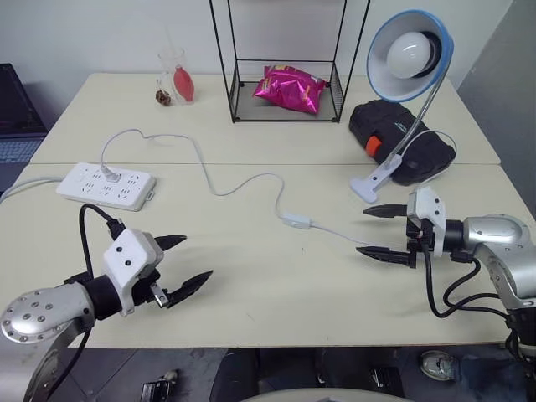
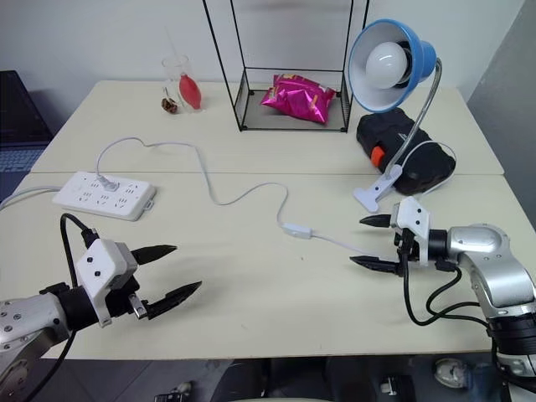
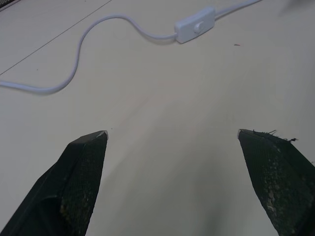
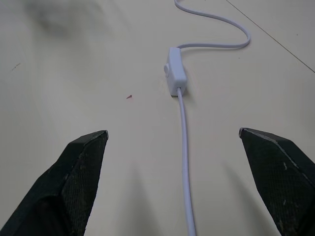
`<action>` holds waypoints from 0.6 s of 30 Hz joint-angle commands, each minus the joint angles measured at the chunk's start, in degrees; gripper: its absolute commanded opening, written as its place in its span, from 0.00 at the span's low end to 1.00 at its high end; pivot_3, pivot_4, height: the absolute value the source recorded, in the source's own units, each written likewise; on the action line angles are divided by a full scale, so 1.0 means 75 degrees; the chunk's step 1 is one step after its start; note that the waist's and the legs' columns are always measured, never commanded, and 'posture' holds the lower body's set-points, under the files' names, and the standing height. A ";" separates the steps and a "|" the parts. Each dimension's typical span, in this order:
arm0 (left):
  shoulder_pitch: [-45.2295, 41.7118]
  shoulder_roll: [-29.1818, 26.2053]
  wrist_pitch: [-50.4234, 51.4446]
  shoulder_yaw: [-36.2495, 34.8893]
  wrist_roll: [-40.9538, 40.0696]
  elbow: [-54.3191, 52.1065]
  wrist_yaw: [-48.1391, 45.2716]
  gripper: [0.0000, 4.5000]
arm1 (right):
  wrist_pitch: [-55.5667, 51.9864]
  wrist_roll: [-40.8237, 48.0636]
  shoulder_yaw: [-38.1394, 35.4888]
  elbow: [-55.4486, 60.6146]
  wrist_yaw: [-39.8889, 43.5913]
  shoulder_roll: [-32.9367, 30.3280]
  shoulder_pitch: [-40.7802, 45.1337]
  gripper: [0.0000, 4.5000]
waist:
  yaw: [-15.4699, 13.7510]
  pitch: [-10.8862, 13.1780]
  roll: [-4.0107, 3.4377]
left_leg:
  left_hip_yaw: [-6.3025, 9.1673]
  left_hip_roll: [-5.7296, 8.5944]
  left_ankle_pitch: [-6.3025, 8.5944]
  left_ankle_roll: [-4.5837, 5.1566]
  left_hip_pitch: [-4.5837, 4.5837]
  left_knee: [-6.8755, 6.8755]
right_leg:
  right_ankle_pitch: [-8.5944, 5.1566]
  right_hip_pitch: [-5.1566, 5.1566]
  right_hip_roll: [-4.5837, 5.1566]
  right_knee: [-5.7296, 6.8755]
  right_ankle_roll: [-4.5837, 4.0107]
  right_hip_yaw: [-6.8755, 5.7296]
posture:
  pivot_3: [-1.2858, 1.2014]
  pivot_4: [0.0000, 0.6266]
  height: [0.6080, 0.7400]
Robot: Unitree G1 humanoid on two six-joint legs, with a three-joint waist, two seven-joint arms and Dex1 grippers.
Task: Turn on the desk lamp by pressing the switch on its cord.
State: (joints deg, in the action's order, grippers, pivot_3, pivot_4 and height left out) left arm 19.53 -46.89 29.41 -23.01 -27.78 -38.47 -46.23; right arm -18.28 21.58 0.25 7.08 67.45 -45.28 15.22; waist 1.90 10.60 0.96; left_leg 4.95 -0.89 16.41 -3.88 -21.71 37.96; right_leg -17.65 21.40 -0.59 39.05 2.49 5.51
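The switch (image 1: 296,221) is lying flat on the cream table (image 1: 251,293), roughly midway between the two grippers and a little farther back; the cord (image 1: 219,191) is running from it in loose curves to the white power strip (image 1: 106,186) at the table's left side, and the other way toward the right gripper (image 1: 378,231), passing between that gripper's spread fingers (image 4: 78,182) in the right wrist view; the left gripper (image 1: 182,263) is hovering over bare table near the front edge, its fingers likewise wide apart and holding nothing; the desk lamp (image 1: 409,55) is standing at the right, its white clip base (image 1: 374,181) sitting just behind the right gripper and its bulb looking unlit; a black case with an orange patch (image 1: 404,139) is lying behind the clip; farther back a black wire rack (image 1: 285,100) is holding a pink snack bag (image 1: 290,88), and a clear glass with something red inside (image 1: 177,77) is standing to its left; nothing is lying between either gripper and the switch.
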 commanded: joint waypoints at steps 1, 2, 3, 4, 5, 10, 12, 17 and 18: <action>-0.0116 0.0060 -0.0146 -0.0266 -0.0087 -0.0205 0.0055 0.98 | -0.0022 0.0124 -0.0058 0.0167 0.0033 -0.0015 0.0247 1.00 | 0.0001 0.0000 0.0000 | 0.0000 0.0001 0.0000 0.0000 0.0000 0.0000 | 0.0000 0.0000 0.0000 0.0000 0.0000 0.0000 | 0.52 0.24 1.00; -0.0114 0.0065 -0.0166 -0.0273 -0.0044 -0.0224 0.0084 0.98 | -0.0027 0.0116 -0.0040 0.0145 0.0039 -0.0006 0.0290 1.00 | 0.0005 0.0000 0.0000 | 0.0000 0.0000 0.0000 0.0000 0.0000 0.0000 | 0.0000 0.0000 0.0000 0.0000 0.0000 0.0000 | 0.52 0.24 1.00; -0.0056 0.0064 -0.0144 -0.0261 0.0039 -0.0259 0.0143 0.98 | -0.0022 0.0113 -0.0030 0.0127 0.0039 0.0000 0.0308 1.00 | 0.0005 0.0000 0.0000 | -0.0001 0.0000 0.0000 0.0000 0.0001 0.0000 | 0.0000 0.0000 0.0000 0.0000 0.0000 0.0001 | 0.52 0.24 1.00; 0.0014 0.0036 -0.0118 -0.0245 0.0145 -0.0293 0.0189 0.98 | -0.0020 0.0107 -0.0023 0.0114 0.0033 0.0004 0.0319 1.00 | 0.0002 0.0000 0.0000 | 0.0000 0.0000 0.0000 0.0000 0.0001 0.0001 | 0.0000 0.0000 0.0000 0.0000 0.0000 0.0000 | 0.52 0.24 1.00; 0.0057 0.0023 -0.0157 -0.0224 0.0262 -0.0308 0.0222 0.98 | -0.0015 0.0104 -0.0016 0.0117 0.0034 0.0003 0.0314 1.00 | 0.0001 0.0000 0.0000 | 0.0001 0.0000 0.0000 0.0000 0.0000 0.0000 | 0.0000 0.0000 0.0000 0.0000 0.0000 -0.0001 | 0.52 0.24 1.00; -0.0403 0.0358 -0.0792 -0.0110 0.0569 -0.0351 0.0562 0.98 | -0.0002 0.0077 0.0057 0.0132 0.0045 0.0011 0.0281 1.00 | -0.0008 0.0000 0.0001 | 0.0001 0.0001 0.0000 0.0000 -0.0003 0.0000 | 0.0000 0.0000 0.0004 -0.0003 0.0000 -0.0001 | 0.52 0.24 1.00; -0.0432 0.0314 -0.0588 -0.0052 0.0488 -0.0346 0.0511 0.98 | 0.0016 0.0053 0.0110 0.0065 0.0051 0.0040 0.0361 1.00 | -0.0007 0.0000 0.0001 | 0.0004 0.0002 0.0000 0.0000 -0.0003 0.0003 | 0.0000 -0.0001 0.0007 -0.0001 0.0000 -0.0005 | 0.52 0.24 1.00; -0.0488 0.0279 -0.0643 -0.0236 0.0061 -0.0226 0.0079 0.98 | 0.0021 0.0045 0.0199 -0.0071 0.0144 0.0047 0.0628 1.00 | 0.0019 0.0001 -0.0001 | -0.0003 0.0003 0.0000 0.0000 -0.0002 0.0001 | 0.0000 0.0002 0.0007 -0.0001 0.0000 0.0000 | 0.52 0.24 1.00; -0.0453 0.0234 -0.0650 -0.0243 0.0035 -0.0240 -0.0010 0.98 | 0.0026 0.0050 0.0202 -0.0072 0.0158 0.0042 0.0627 1.00 | 0.0014 0.0001 -0.0001 | -0.0003 0.0002 0.0000 0.0000 -0.0002 0.0000 | 0.0000 0.0003 0.0007 -0.0001 0.0000 0.0000 | 0.52 0.24 1.00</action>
State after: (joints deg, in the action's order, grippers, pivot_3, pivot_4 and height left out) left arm 16.10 -44.65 25.68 -22.91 -25.86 -39.29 -44.68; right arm -18.41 21.50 1.98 6.18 67.70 -44.70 19.19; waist 2.00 10.61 0.96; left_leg 4.94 -0.87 16.41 -3.88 -21.72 37.96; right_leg -17.65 21.42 -0.54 39.05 2.49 5.49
